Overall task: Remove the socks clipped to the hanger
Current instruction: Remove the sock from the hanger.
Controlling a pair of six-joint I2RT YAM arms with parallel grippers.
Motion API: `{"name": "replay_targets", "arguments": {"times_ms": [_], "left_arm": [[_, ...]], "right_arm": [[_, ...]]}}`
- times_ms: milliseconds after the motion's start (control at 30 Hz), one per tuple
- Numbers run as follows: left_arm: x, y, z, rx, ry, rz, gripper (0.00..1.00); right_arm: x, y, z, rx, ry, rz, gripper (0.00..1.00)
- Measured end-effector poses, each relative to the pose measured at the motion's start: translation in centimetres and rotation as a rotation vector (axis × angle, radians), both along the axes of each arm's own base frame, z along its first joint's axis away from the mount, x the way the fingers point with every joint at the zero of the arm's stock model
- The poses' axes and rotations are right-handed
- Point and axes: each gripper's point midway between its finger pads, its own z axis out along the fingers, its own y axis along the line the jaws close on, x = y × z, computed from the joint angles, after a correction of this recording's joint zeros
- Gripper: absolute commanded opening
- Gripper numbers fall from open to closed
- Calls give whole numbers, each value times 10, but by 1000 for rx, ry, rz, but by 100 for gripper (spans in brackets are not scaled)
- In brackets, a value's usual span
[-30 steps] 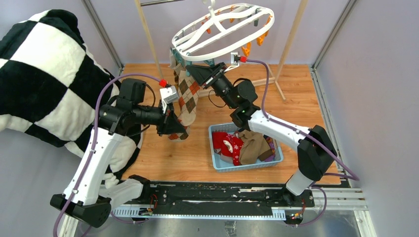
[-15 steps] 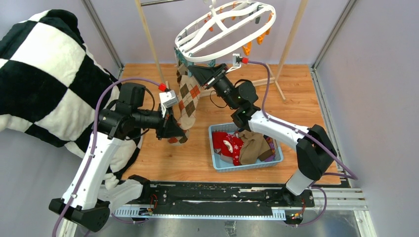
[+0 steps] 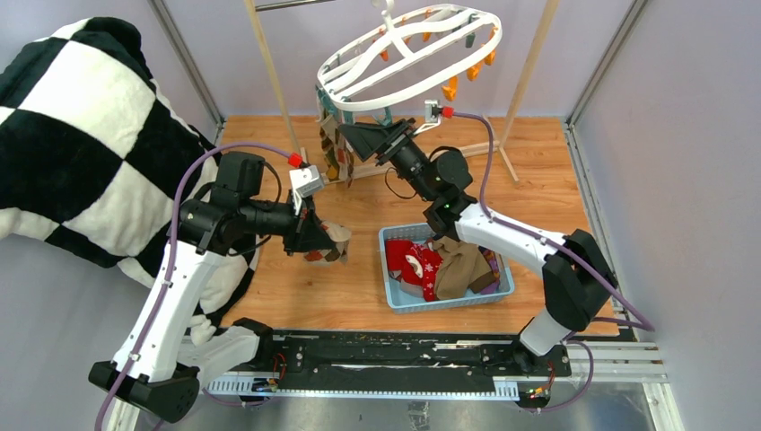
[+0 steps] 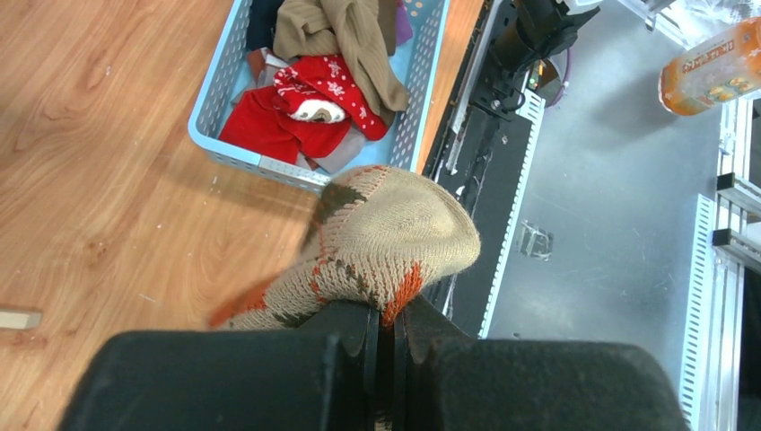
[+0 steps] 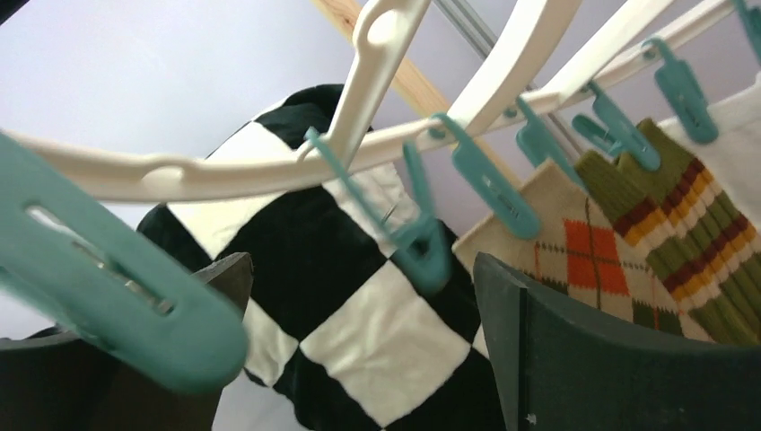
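The white oval hanger (image 3: 408, 54) hangs at the back with teal and orange clips round its rim. My left gripper (image 3: 323, 242) is shut on a beige argyle sock (image 3: 339, 235), which is free of the hanger and bunched over the jaws (image 4: 386, 242). My right gripper (image 3: 356, 136) stands open just under the hanger's near-left rim (image 5: 269, 171), a teal clip (image 5: 422, 242) dangling between its fingers (image 5: 574, 350). Beside it another argyle sock (image 5: 583, 251) and an olive striped sock (image 5: 691, 224) stay clipped; both hang at the hanger's left end (image 3: 330, 153).
A light blue basket (image 3: 507, 289) on the wooden table holds red and olive socks (image 4: 314, 99). The black-and-white checked blanket (image 3: 81, 135) drapes at the left. Wooden rack posts (image 3: 269, 67) rise behind the hanger. Grey walls close in both sides.
My right gripper has opened under the hanger rim. The argyle sock came off its clip and fell from hanging stretched to a bunch at my left gripper. The hanger swung up slightly.
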Motion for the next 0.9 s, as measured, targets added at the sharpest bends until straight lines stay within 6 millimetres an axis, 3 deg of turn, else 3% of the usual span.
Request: {"name": "replay_targets", "arguments": {"times_ms": [167,467,633,800,900], "left_arm": [[-1,1,1,0,-10,3,0],[-1,1,2,3,-29,-3,0],[3,1,5,3,-42,-4,0],[7,0,11,4,-56,1,0],[9,1,13,7,-66,7,0]], "right_arm": [[-24,-12,-18,-44,11,47,100],[-90,-29,-63,-129,16,245,100],[-124,-16,-87,-167,30,380,100],[-164,5,-89,-149,5,534,100],[-177,14,-95,-139,-1,603,100]]}}
